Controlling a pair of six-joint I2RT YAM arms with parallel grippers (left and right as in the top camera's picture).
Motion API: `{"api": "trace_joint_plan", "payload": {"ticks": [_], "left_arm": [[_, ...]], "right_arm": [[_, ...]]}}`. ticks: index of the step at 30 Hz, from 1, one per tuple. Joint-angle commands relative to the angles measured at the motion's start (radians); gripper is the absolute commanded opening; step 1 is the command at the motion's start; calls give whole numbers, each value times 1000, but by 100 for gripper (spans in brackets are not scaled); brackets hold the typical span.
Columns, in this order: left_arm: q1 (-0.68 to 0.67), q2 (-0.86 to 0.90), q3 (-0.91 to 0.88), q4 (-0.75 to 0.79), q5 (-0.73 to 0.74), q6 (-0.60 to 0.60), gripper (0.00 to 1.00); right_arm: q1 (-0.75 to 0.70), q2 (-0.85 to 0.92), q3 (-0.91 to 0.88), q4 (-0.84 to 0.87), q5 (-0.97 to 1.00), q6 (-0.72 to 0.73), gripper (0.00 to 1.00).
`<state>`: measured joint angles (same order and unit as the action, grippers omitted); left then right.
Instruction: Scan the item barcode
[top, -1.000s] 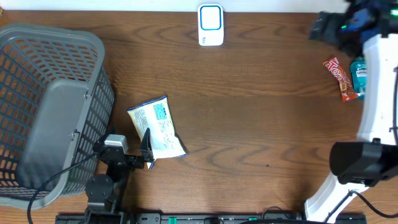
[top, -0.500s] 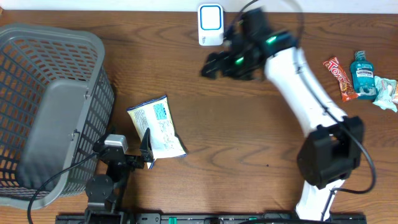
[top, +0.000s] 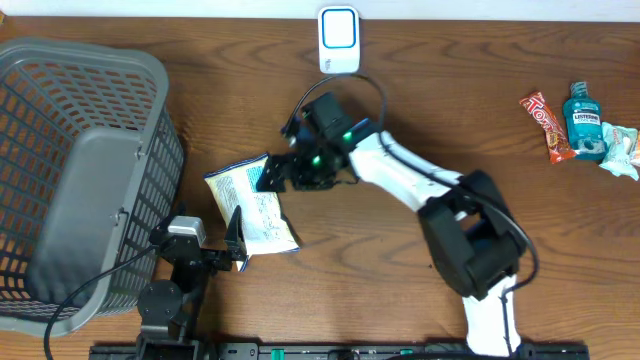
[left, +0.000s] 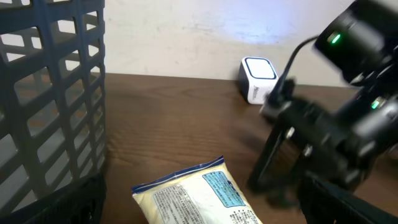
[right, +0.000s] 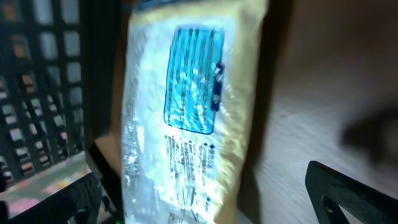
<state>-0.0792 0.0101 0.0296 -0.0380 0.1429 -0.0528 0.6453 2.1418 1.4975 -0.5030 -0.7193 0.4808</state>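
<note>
Step in hand: pickup approach. Beside the grey plastic mesh basket (top: 165, 160), the left gripper (top: 238, 245) rests, jaws spread, empty. The flat white blue-labelled packet (top: 255, 205) lies on the wooden table (top: 450, 130). The right gripper (top: 275, 176) hovers over its upper edge, jaws spread. Next: close on the packet, then carry it to the white scanner box (top: 339, 40).

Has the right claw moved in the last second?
Yes. The right claw swung left, past the white box-shaped scanner, to the cream plastic packet.

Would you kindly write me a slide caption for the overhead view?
Open right claw poised over the packet beside the grey basket, white scanner farther back.
</note>
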Motion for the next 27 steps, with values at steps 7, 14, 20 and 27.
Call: {"api": "trace_joint_plan", "payload": {"ticks": [7,14,20,27], "left_arm": [[5,-5,-26,-17,2,-5,98],[5,-5,-26,-17,2,-5,98],[5,-5,-26,-17,2,-5,98],[5,-5,-26,-17,2,-5,98]], "right_arm": [[48,90,-5,-3,-50,11,95],[55,103,-8,-13,-50,-8,47],[97,122,-8,-9,-29,-7,49],[125,146,-8,-53,166,-19,1]]}}
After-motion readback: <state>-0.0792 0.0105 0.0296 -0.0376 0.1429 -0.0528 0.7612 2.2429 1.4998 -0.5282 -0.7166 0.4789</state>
